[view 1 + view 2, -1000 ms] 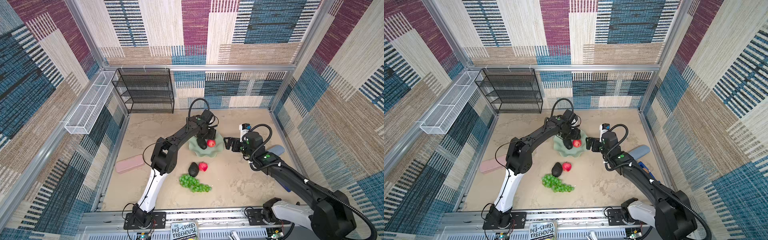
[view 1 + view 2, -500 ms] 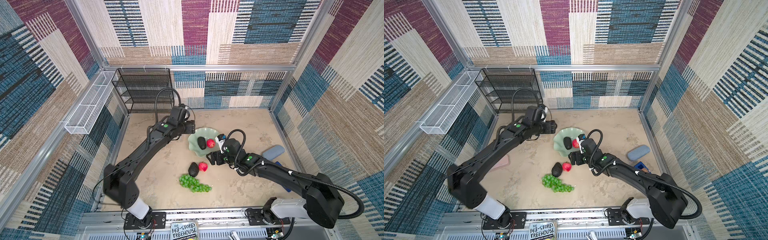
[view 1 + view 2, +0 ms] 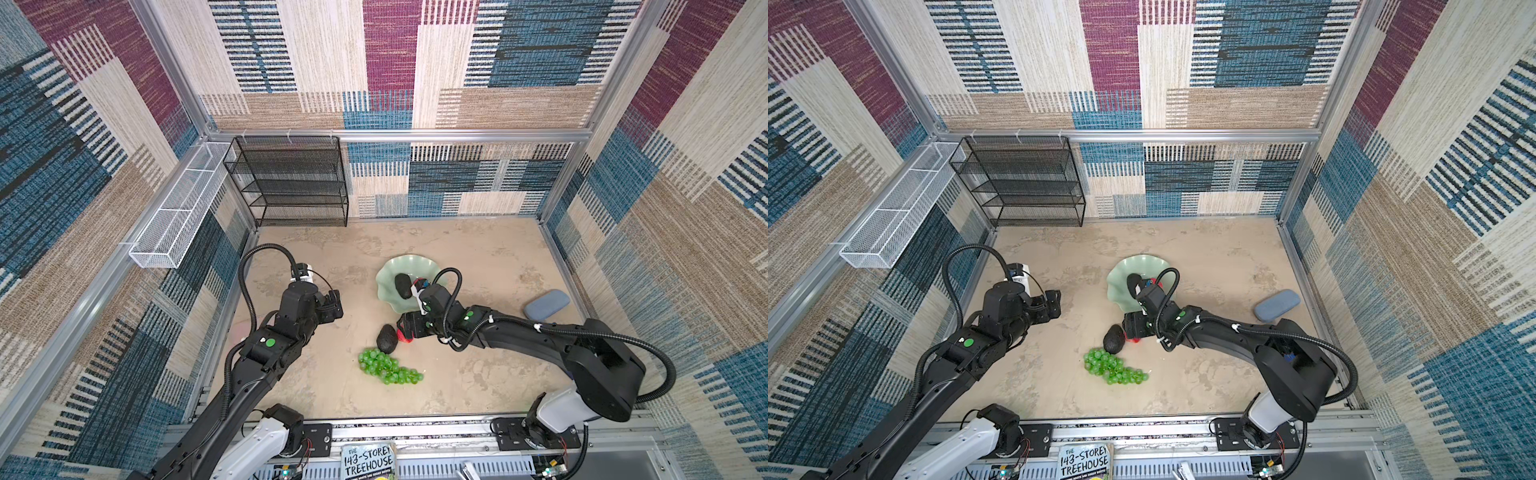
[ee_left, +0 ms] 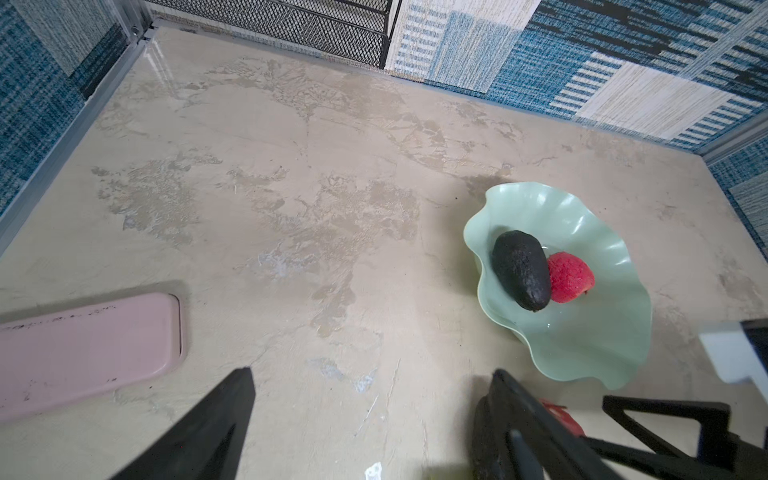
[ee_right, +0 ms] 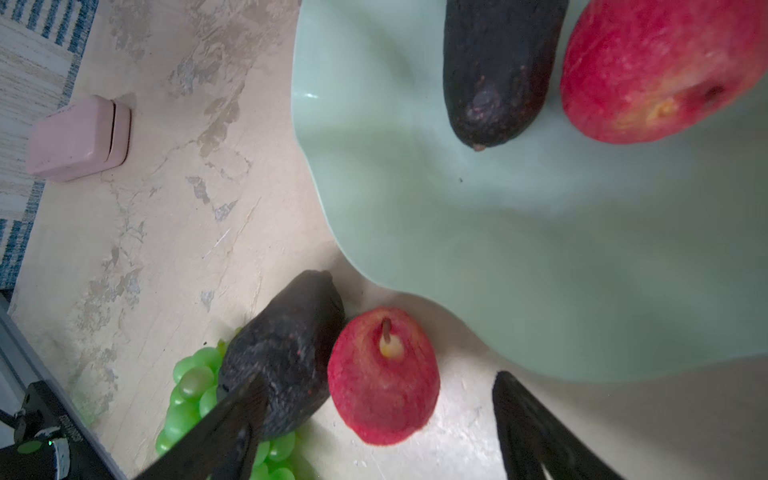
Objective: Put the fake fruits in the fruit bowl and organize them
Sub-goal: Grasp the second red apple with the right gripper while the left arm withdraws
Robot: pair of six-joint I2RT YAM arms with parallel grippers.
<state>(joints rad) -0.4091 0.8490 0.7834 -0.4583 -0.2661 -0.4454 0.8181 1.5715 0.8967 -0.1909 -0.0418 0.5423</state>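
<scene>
From the front rail, where a paperback titled "The 143-Storey Treehouse" (image 3: 368, 461) lies, I look across a beige, marble-patterned desk (image 3: 457, 386). Nearest me is the bunch of green grapes (image 3: 388, 368), with a dark avocado (image 3: 387, 338) resting against its far end and a small red apple (image 5: 386, 407) touching that avocado, stem up. My right tool (image 5: 380, 380) hangs low over this apple with its jaws wide on either side of it, gripping nothing. My left tool (image 4: 372, 372) hovers well off to the side, over bare desk near a pink hard case (image 4: 83, 345), also spread wide and empty. Just beyond the apple is the mint-green scalloped fruit bowl (image 4: 602, 365), which already holds a second avocado (image 4: 521, 270) and a second red apple (image 4: 569, 282) side by side. Three of the five fruits are not yet in. I see three risks. One finger sits over the loose avocado, so closing could pinch it with the apple or push it into the grapes. The rounded apple could also squirt out of the jaws. The bowl's wavy rim flares out close by, so a careless lift could clip it and shift the bowl. A blue-grey case (image 3: 545, 304) lies further right. At the back stands an empty black wire shelf rack (image 3: 291, 183), and a white wire basket (image 3: 178, 212) is fixed to the left wall. All the walls are woven patchwork panels in blue, tan and maroon.
</scene>
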